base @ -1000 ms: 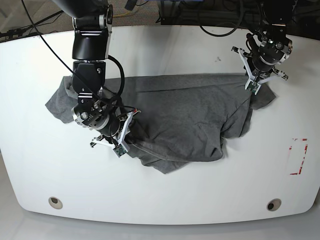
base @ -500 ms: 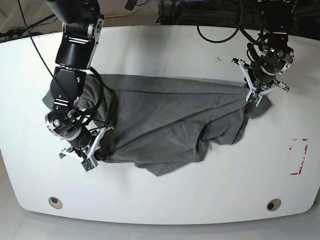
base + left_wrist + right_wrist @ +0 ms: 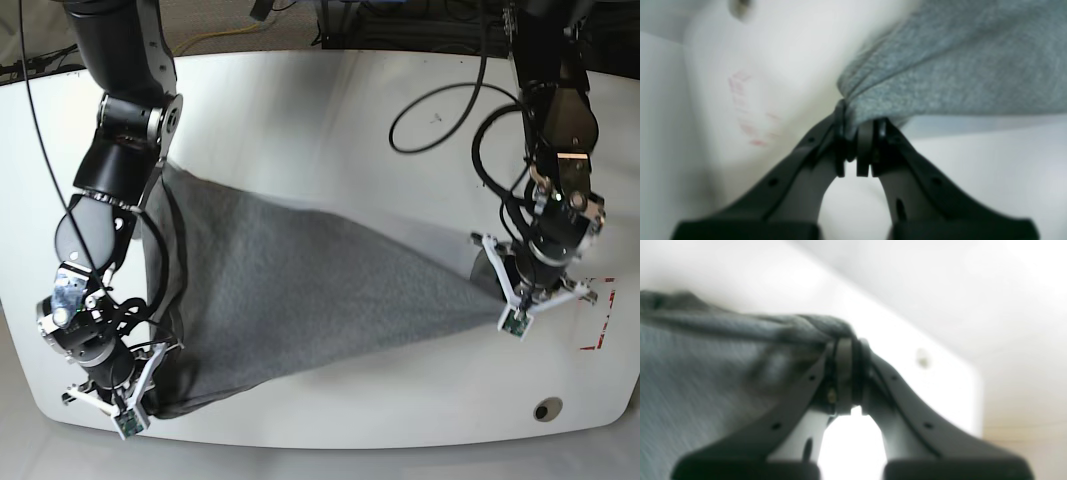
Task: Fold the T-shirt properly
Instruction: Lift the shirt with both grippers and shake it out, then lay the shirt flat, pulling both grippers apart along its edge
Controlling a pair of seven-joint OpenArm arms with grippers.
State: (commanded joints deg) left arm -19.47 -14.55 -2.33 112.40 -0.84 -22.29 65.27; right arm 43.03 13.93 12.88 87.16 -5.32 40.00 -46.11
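white table (image 3: pixel 330 110), one t-shirt (image 3: pixel 310 300), seemingly taut

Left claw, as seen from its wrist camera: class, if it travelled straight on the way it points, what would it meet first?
The T-shirt: the left claw is already shut on a bunched edge of it. Beyond lies the white table, though depth is unclear.

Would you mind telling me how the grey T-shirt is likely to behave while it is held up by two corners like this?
The T-shirt probably stays floppy: it sags between the left gripper and right gripper. It seems light, stretching taut without slipping from the closed jaws. Its knit likely grips rather than slides.
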